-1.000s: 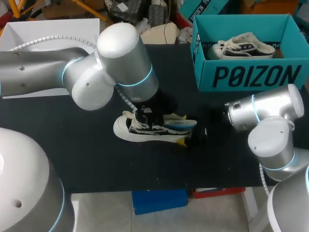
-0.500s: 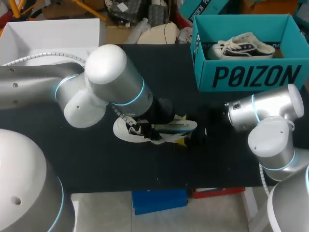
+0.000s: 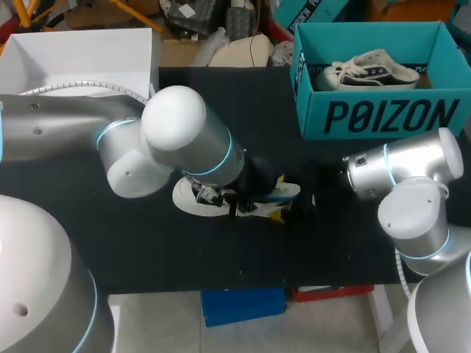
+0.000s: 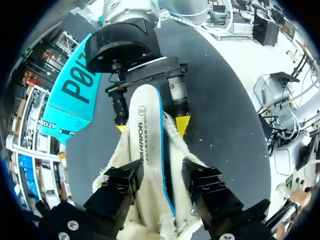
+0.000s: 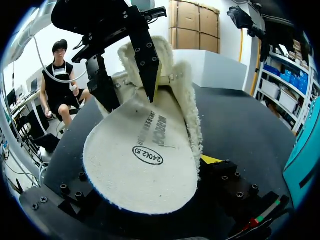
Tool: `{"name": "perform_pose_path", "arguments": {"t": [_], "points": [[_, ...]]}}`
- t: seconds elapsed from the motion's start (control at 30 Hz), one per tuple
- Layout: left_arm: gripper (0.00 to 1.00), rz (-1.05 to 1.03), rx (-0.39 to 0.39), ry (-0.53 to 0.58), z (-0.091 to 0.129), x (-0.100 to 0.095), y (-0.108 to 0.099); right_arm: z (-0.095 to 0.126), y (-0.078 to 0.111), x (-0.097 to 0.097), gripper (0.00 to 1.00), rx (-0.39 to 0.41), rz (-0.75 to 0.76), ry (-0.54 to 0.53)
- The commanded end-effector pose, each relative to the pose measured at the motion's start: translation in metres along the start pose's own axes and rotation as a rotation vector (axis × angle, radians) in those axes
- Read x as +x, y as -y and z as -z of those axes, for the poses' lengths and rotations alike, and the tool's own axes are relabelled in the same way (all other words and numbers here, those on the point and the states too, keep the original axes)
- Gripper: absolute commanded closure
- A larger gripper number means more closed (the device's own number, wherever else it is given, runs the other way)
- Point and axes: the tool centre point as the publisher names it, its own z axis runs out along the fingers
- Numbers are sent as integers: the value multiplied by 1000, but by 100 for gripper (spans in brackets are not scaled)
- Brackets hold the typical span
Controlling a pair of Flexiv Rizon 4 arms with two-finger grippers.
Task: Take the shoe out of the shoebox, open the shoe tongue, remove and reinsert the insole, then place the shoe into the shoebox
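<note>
Insole (image 4: 148, 145) (sticking out of shoe (image 4: 116, 160)) between left fingers (image 4: 117, 187); right fingers (image 4: 178, 95) grasp shoe.

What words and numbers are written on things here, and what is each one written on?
"POIZON": big dark letters on the front wall of the teal shoebox.
"WARRIOR": printed along the white insole.
"240(2.5)": inside an oval near the insole's rounded end, seen in the right wrist view.
The tiny print beside the insole's word and the small round mark above it are too small to read.
</note>
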Motion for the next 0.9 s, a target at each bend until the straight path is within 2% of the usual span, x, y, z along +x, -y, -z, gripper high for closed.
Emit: {"name": "perform_pose_path", "arguments": {"t": [0.03, 0.3, 0.9], "points": [[52, 2, 12, 3, -9, -1, 8, -1, 3, 1, 100, 1, -1, 0], [55, -4, 6, 60, -11, -8, 18, -1, 3, 1, 100, 1, -1, 0], [57, -14, 18, 103, -22, -12, 40, -1, 3, 1, 100, 1, -1, 0]]}}
